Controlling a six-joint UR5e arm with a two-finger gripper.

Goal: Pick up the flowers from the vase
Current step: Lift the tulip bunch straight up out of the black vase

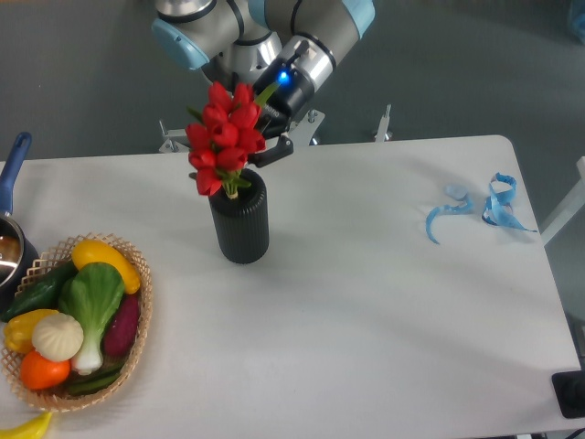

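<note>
Camera view, from above & front: the flowers (224,137), a tight bunch of red tulip buds w/ bits of green leaf, sit over the mouth of the vase (240,222), heads leaning up-left, lowest buds just above the rim and stems running down toward the opening. Vase is black, ribbed, upright on the white counter (366,311), left of centre, nearer the far edge than the near one.

End effector (267,137) is right behind/beside the bunch on its right, dark fingers closed in on the bunch at leaf level (exact contact hidden by the buds), blue light glowing on the wrist above. Arm comes down from top centre.

Room: open counter all round the vase. Woven basket (139,347) of vegetables sits well apart at front-left, hard against the left edge; a blue-handled pot (11,229) is cut off by the left border. Curly blue ribbon (480,208) lies far right, close to the right edge. Wide bare stretch from vase to ribbon and to the near edge.
</note>
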